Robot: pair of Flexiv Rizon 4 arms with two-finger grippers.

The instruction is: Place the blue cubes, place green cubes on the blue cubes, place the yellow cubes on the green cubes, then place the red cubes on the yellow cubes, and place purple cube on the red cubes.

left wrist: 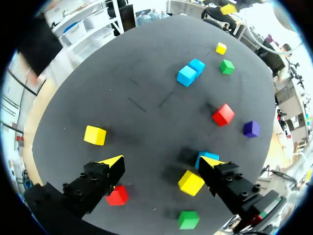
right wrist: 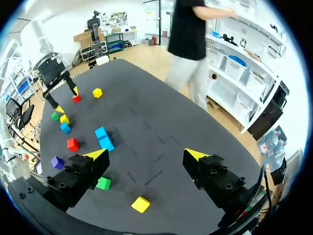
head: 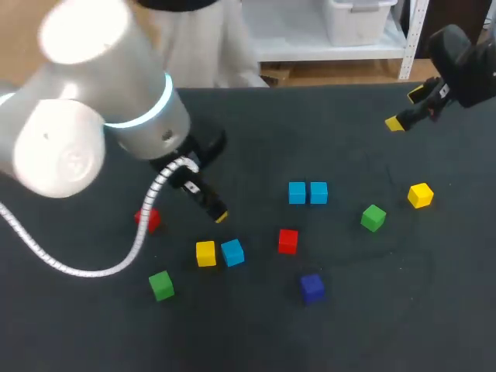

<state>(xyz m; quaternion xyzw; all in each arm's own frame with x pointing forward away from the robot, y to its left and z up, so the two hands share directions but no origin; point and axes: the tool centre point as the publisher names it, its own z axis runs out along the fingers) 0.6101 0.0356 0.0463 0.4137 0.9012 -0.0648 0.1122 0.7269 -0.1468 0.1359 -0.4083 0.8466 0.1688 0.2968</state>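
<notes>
Two arms are poised over a dark table (head: 325, 132) scattered with coloured cubes, each cube resting directly on the surface. The left gripper (left wrist: 161, 161) hangs above the near-left part, its fingers spread wide and holding nothing. Below it a yellow cube (left wrist: 190, 182) sits just beside a light-blue cube (left wrist: 203, 157), which is partly hidden by one finger. A red cube (left wrist: 119, 196) lies by the other finger, and a green cube (left wrist: 188, 219) lies closer to the front edge. A second yellow cube (left wrist: 95, 135) sits alone ahead of the gripper.

The right gripper (head: 406, 108) is held near the far-right corner, its fingers also apart and empty, over bare tabletop. A pair of blue cubes (head: 297, 193) stands side by side, not quite touching, near the middle. A second red cube (head: 287, 241) lies in front of the pair, and the purple cube (head: 312, 287) is nearer the front edge. A second green cube (head: 373, 218) and a third yellow cube (head: 420, 194) stand apart toward the right edge. A wide band of bare surface runs along the far edge.
</notes>
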